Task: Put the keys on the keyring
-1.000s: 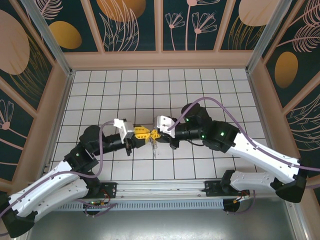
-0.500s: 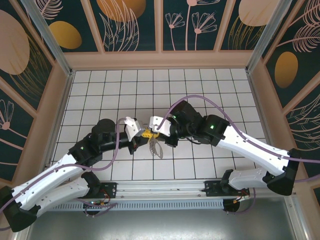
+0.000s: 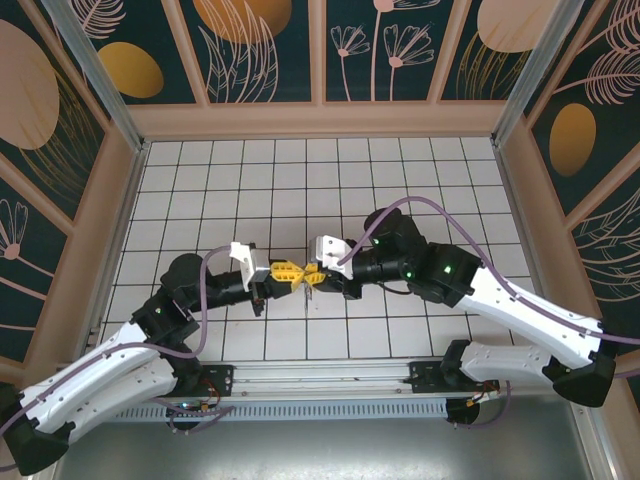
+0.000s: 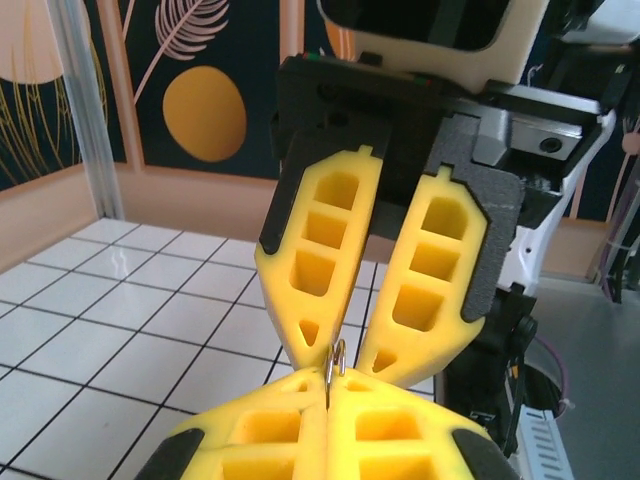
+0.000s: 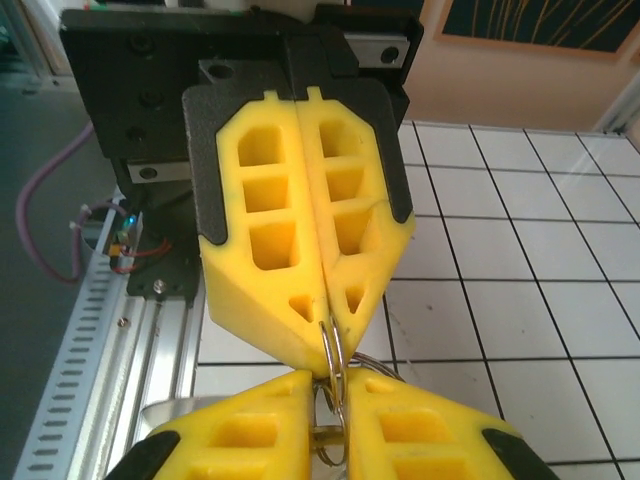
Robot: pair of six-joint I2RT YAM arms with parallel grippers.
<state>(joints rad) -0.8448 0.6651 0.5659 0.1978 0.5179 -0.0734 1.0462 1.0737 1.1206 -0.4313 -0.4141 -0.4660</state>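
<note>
Yellow fingers met tip to tip above the white tiled table. The left gripper had its jaws pressed together, pinching the thin keyring edge-on at their very tips. Facing it, the right gripper had its jaws slightly parted. The ring stood in the narrow gap between them, with a key just below, inside that same gap.

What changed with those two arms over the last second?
Half a second ago both arms had leaned in toward the middle and twisted; now they have drawn back to nearly their starting pose. Unchanged: the left gripper and the right gripper still meet tip to tip at the keyring, but the left one is now shut on it.
</note>
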